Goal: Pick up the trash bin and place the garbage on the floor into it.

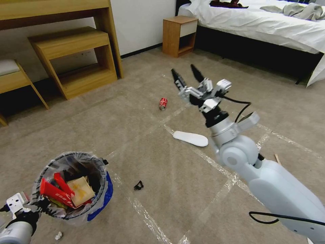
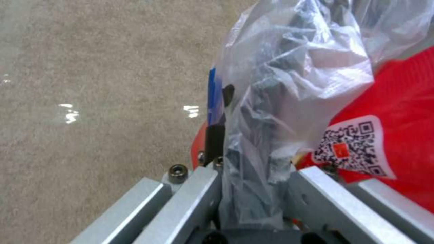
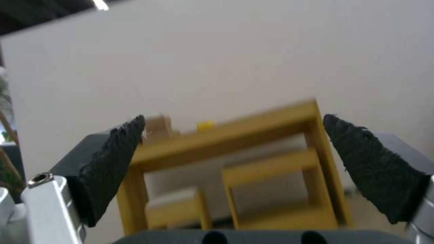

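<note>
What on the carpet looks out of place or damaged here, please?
Litter lies loose on the floor: a crushed red can, a white insole, a small black scrap and a white crumb near the trash bin.

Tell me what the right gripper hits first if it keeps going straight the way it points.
Probably the wooden desk: the open right gripper is raised and aimed at it, with nothing between. Depth is unclear, so the wall behind could come first.

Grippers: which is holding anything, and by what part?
The left gripper is shut on the trash bin, clamped over its bag-lined rim. The right gripper is open in the air above the floor, holding nothing.
</note>
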{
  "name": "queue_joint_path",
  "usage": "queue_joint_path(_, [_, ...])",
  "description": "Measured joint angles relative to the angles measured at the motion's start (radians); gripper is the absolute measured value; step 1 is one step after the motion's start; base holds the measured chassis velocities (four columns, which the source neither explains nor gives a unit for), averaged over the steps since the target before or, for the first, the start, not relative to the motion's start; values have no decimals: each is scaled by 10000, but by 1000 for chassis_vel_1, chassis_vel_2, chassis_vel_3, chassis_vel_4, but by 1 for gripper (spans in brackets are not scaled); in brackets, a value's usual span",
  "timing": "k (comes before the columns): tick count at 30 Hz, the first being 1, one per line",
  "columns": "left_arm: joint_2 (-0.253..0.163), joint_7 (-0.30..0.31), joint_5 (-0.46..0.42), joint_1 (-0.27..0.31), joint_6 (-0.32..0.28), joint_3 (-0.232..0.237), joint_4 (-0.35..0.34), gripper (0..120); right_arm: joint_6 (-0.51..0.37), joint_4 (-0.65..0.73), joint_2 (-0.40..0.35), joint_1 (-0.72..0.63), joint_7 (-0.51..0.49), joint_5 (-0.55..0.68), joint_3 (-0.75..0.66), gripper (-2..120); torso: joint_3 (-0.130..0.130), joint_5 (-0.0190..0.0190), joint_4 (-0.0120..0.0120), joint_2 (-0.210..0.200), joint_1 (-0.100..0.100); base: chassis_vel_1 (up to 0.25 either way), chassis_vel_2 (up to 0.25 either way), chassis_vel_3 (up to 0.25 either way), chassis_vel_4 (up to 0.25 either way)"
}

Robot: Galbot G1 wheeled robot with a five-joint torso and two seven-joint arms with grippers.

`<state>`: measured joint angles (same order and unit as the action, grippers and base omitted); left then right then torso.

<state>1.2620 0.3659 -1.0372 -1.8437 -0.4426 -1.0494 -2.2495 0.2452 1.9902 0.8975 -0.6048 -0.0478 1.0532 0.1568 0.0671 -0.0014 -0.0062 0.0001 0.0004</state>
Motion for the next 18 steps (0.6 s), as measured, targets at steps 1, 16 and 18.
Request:
queue_joint_path(1, [0,-1,-11,13,2,-12,2,0,-223,-150,83,154,-219,112,355,100,1,0,1,0,0,0,0,0,0])
queue_joint_path(16, [77,-1,-28,176,70,30,225,0,-6703,-1324,1535,1863,-6844,3072,3405,100,1,-2,1,-2,0,0,0,0,0])
queue_joint_path(18, [54,-1,-28,200,72,44,266,0,-7129,-1373,1614,1918,-7186,3312,3514,100,1,-2,1,-2,0,0,0,0,0])
